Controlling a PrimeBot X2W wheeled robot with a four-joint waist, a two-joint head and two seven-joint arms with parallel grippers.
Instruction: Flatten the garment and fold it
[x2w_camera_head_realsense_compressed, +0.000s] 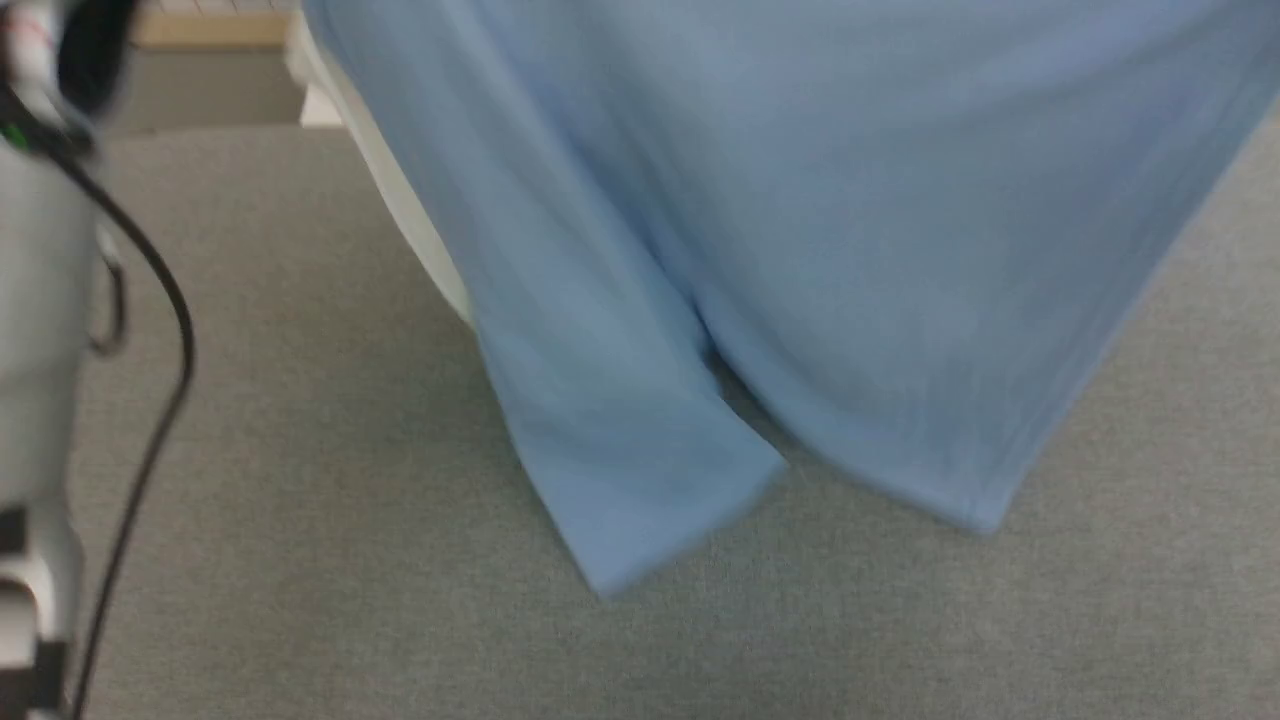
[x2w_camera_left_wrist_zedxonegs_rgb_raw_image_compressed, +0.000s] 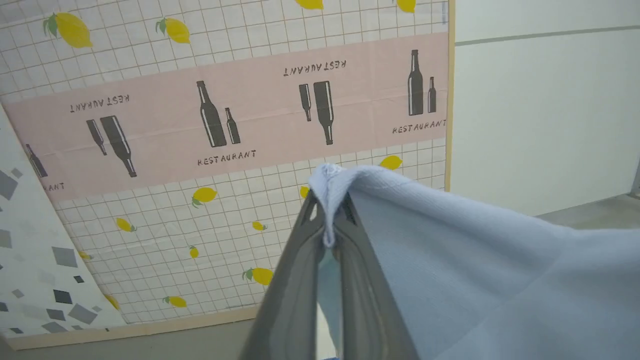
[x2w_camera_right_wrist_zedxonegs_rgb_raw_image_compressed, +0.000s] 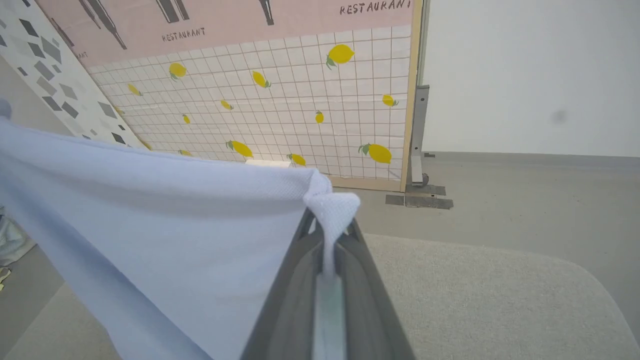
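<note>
**Shirt hung between two pinches**

The shirt (x2w_camera_head_realsense_compressed: 800, 250) hangs above the grey counter (x2w_camera_right_wrist_zedxonegs_rgb_raw_image_compressed: 475, 290). The left pincer (x2w_camera_left_wrist_zedxonegs_rgb_raw_image_compressed: 329, 212) and the right pincer (x2w_camera_right_wrist_zedxonegs_rgb_raw_image_compressed: 330, 227) each pinch a bunched top edge. It looks soft, light and limp, so corners give the surest hold. A lemon-print panel (x2w_camera_left_wrist_zedxonegs_rgb_raw_image_compressed: 200, 225) stands beyond the counter's far edge, out of the way.

1 garment (x2w_camera_head_realsense_compressed: 850, 250), left fingers (x2w_camera_left_wrist_zedxonegs_rgb_raw_image_compressed: 295, 285) x2, right fingers (x2w_camera_right_wrist_zedxonegs_rgb_raw_image_compressed: 286, 300) x2, 1 blk cable (x2w_camera_head_realsense_compressed: 188, 345), 2 patterned panels (x2w_camera_left_wrist_zedxonegs_rgb_raw_image_compressed: 225, 125)
</note>
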